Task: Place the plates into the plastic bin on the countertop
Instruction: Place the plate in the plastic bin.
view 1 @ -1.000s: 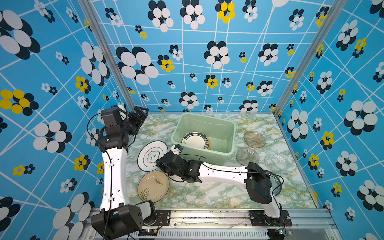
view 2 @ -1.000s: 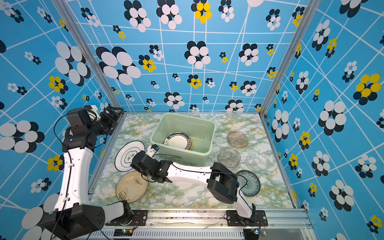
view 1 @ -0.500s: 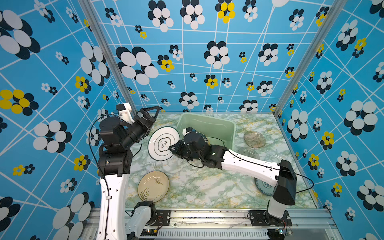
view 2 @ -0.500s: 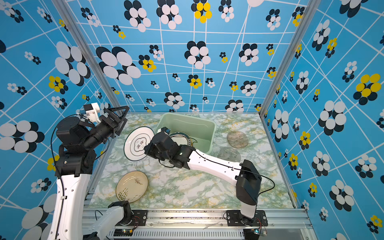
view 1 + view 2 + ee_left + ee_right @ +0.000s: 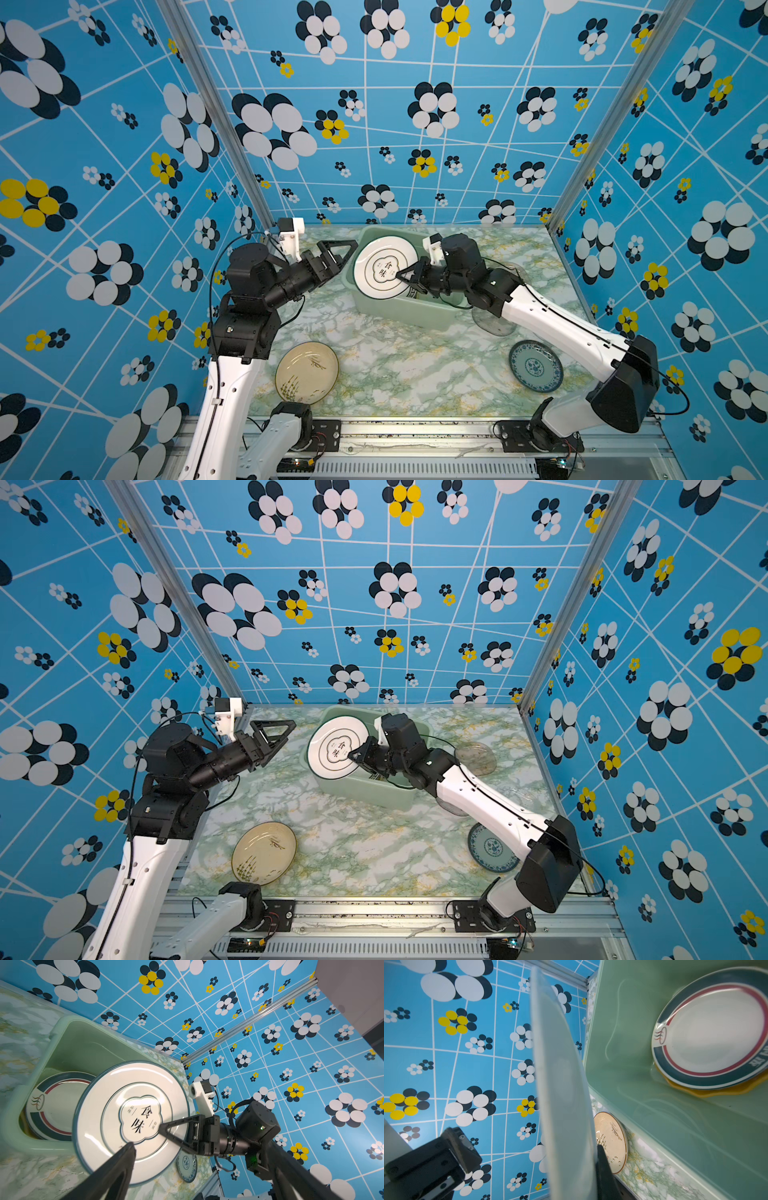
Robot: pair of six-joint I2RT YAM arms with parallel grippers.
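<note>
One white plate (image 5: 384,268) hangs tilted on edge over the plastic bin (image 5: 399,313), its rim pinched between the closed fingers of the right gripper (image 5: 402,275). The left gripper (image 5: 343,255) hovers just beside the bin, fingers wide apart, holding nothing. I'd judge the plate stiff, glazed, slick and breakable. A rim pinch lets it pivot, so a deep bite across the lip suits best.

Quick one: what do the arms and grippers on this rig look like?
Left arm and right arm match: white links, black joint housings, loose black cables. Left gripper and right gripper are black with skeletal triangular jaws; a white camera bracket at each wrist.
</note>
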